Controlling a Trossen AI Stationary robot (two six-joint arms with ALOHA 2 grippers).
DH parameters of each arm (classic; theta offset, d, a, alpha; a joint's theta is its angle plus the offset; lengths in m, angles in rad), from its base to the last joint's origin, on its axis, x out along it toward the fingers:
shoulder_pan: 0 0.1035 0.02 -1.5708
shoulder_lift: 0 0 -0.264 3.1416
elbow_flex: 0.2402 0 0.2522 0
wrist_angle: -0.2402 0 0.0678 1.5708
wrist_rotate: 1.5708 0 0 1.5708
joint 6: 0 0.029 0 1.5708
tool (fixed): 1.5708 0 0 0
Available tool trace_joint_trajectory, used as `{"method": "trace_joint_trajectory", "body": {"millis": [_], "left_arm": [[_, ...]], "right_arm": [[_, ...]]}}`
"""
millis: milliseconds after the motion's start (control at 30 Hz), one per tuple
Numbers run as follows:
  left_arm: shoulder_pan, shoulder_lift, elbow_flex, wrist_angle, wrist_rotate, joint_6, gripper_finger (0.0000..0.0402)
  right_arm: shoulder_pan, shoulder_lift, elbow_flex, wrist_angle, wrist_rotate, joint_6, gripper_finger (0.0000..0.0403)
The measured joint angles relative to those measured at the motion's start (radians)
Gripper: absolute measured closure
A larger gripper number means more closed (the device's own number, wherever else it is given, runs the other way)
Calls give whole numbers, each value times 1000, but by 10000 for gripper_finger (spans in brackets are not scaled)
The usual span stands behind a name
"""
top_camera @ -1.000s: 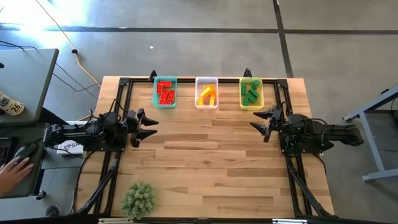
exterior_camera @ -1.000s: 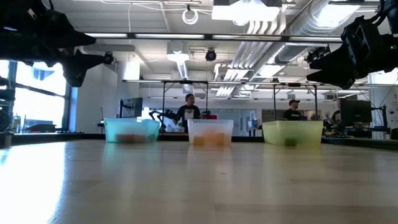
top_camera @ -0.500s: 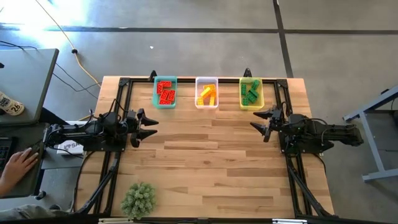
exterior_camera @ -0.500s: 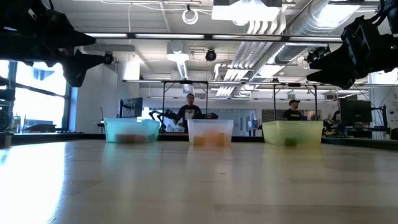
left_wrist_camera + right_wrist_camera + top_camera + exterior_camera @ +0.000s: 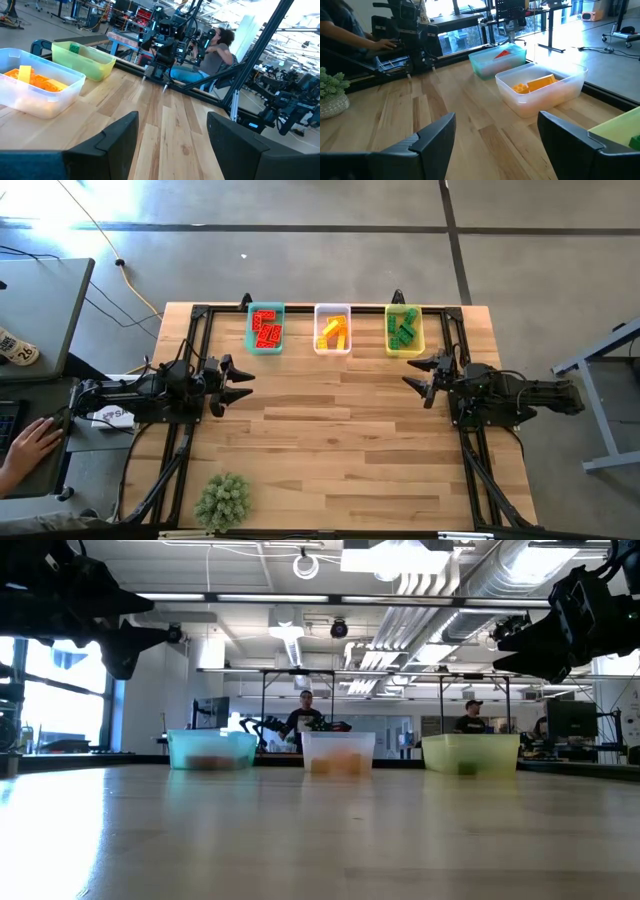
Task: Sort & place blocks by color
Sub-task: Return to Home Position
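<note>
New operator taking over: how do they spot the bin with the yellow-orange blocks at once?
Seen from above, three bins stand in a row along the far edge of the wooden table. Take the middle one, the clear bin holding yellow-orange blocks. The teal bin to its left holds red-orange blocks and the yellow bin to its right holds green blocks.

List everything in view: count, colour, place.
red-orange blocks: several, in the teal bin, left end of the far row
yellow-orange blocks: several, in the clear bin, middle
green blocks: several, in the yellow bin, right end
plant ball: one, green, table's near-left corner
table: one, light wood
person's hand: one, at the desk left of the table
left gripper: open, empty, left side
right gripper: open, empty, right side
</note>
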Motion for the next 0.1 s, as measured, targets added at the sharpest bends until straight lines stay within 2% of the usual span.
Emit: {"method": "trace_joint_trajectory", "body": {"millis": [100], "left_arm": [[0, 0, 0, 0, 0, 0, 177]], "right_arm": [[0, 0, 0, 0, 0, 0, 135]]}}
